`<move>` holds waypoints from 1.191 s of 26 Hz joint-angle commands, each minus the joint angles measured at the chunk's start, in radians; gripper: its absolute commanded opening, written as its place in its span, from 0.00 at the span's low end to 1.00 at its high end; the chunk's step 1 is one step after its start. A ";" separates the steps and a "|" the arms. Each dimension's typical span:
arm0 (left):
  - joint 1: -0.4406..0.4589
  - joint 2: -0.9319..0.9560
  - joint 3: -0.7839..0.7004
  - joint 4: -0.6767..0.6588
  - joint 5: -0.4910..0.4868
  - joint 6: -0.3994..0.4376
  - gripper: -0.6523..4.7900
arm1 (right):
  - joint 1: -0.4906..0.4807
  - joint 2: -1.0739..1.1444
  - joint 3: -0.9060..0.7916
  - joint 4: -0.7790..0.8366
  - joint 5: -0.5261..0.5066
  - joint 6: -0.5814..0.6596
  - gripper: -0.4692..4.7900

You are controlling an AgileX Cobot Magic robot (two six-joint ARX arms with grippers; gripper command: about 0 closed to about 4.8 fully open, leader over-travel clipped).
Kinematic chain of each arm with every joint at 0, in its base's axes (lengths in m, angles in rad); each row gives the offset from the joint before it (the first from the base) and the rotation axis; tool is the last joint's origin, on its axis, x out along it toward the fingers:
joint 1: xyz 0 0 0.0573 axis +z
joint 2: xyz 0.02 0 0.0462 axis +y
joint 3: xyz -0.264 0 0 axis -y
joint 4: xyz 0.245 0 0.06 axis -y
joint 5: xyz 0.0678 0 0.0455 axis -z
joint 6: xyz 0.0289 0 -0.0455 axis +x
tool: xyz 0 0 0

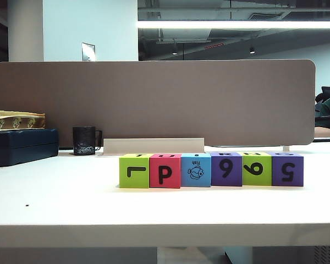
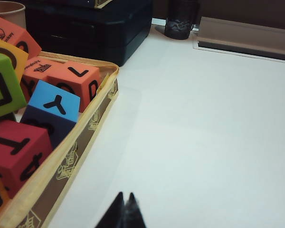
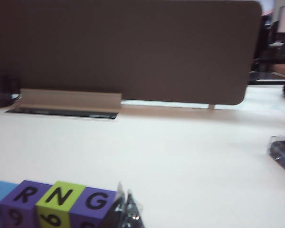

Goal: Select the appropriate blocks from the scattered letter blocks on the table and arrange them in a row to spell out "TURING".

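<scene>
Right tool (image 3: 126, 209): tips together, empty, just beside the letter blocks (image 1: 211, 169)' purple end. Left tool (image 2: 125, 209): together, over bare tabletop (image 1: 71, 203), well apart. Blocks: six touching, likely finished row before divider panel (image 1: 154, 102).

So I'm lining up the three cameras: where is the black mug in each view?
Exterior: black mug stands left of the block row, before the divider panel.
Left wrist: mug at the table's far edge.
Right wrist: only a dark blur at the frame edge, uncertain.
Shared landmark: the divider panel.
</scene>
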 commanded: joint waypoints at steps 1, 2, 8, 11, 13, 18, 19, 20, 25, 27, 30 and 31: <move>0.001 0.000 -0.003 0.005 0.004 0.000 0.11 | 0.001 -0.014 -0.014 0.026 0.026 -0.002 0.09; 0.001 0.000 -0.003 0.005 0.004 0.001 0.11 | 0.001 -0.019 -0.020 0.027 0.026 -0.002 0.09; 0.001 0.001 -0.003 0.005 0.004 0.001 0.11 | 0.001 -0.055 -0.069 0.034 0.026 -0.002 0.09; 0.001 0.001 -0.003 0.005 0.004 0.000 0.11 | 0.000 -0.066 -0.081 0.033 0.027 -0.002 0.09; 0.001 0.001 -0.003 0.005 0.004 0.000 0.11 | 0.000 -0.071 -0.087 0.028 0.028 -0.002 0.09; 0.001 0.001 -0.003 0.005 0.004 0.000 0.11 | -0.001 -0.083 -0.087 0.001 0.053 -0.002 0.09; 0.001 0.001 -0.003 0.005 0.004 0.001 0.11 | -0.001 -0.084 -0.087 -0.011 0.056 -0.002 0.09; 0.001 0.001 -0.003 0.005 0.004 0.001 0.11 | -0.001 -0.084 -0.087 -0.029 0.056 -0.002 0.09; 0.001 0.001 -0.003 0.005 0.004 0.000 0.11 | 0.000 -0.084 -0.087 -0.118 0.056 -0.002 0.09; 0.001 0.001 -0.003 0.005 0.004 0.000 0.11 | 0.000 -0.084 -0.087 -0.154 0.056 -0.002 0.09; 0.001 0.001 -0.003 0.005 0.004 0.001 0.11 | 0.000 -0.084 -0.087 -0.193 0.056 -0.002 0.09; 0.001 0.001 -0.003 0.004 0.004 0.001 0.11 | 0.000 -0.084 -0.087 -0.211 0.056 -0.002 0.09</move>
